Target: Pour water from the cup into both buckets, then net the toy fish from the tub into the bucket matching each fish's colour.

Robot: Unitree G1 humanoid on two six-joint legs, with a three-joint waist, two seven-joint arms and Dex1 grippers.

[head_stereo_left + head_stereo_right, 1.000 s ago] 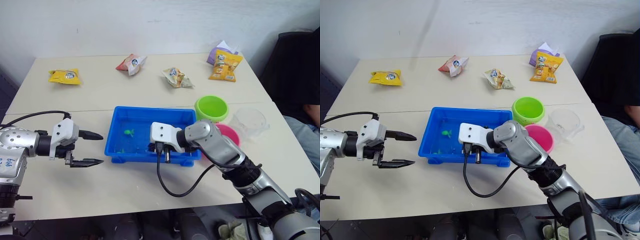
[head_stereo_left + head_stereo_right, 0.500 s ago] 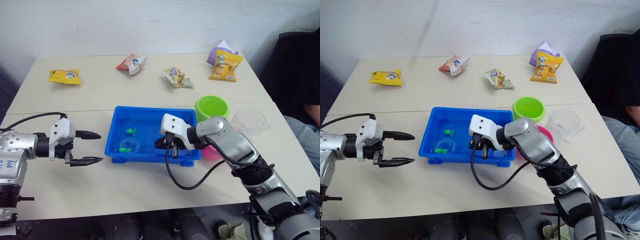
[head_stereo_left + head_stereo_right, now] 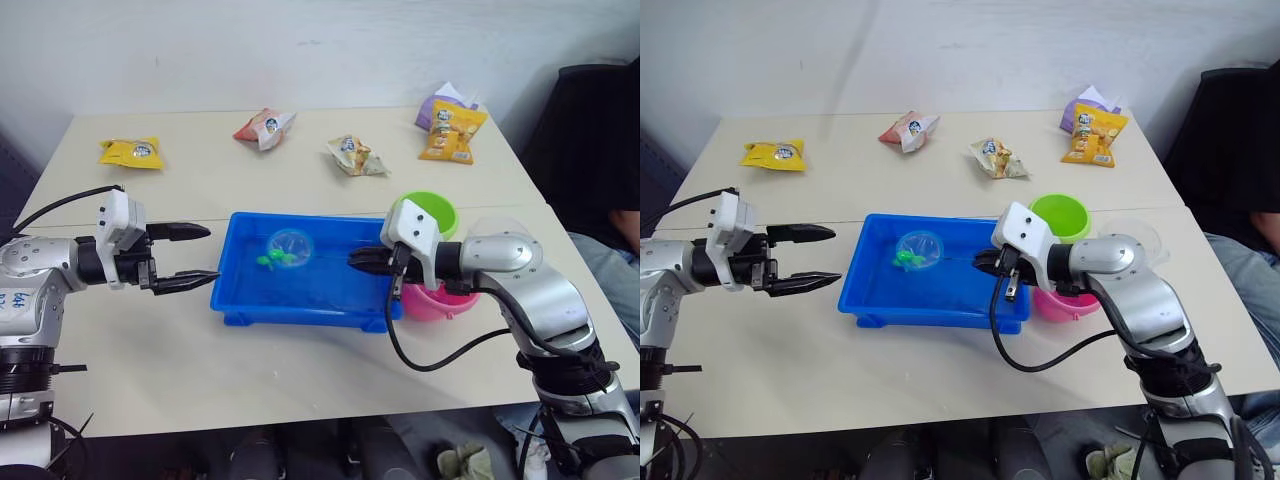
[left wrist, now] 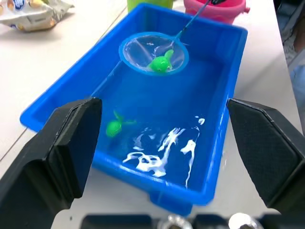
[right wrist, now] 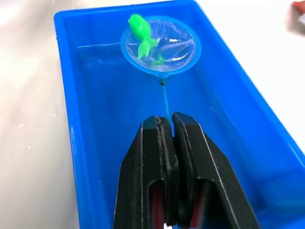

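A green toy fish (image 4: pixel 159 63) sits in the net (image 5: pixel 160 44) over the blue tub (image 3: pixel 240 302), its handle running back to the pinching right gripper (image 3: pixel 362 259), the lime green bucket (image 3: pixel 434 207) just behind; the left gripper (image 3: pixel 196 255) gapes empty.

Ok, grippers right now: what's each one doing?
Left gripper: open, holding nothing, beside the tub.
Right gripper: shut on the net handle, a green fish in the hoop.

Blue tub (image 3: pixel 300 305), centre frame; net (image 3: pixel 288 246) raised over it, one green fish (image 4: pixel 160 63) inside; another green fish (image 4: pixel 114 127) in water. Green bucket (image 3: pixel 428 211), pink bucket (image 3: pixel 430 301), clear cup (image 3: pixel 500 232) right.
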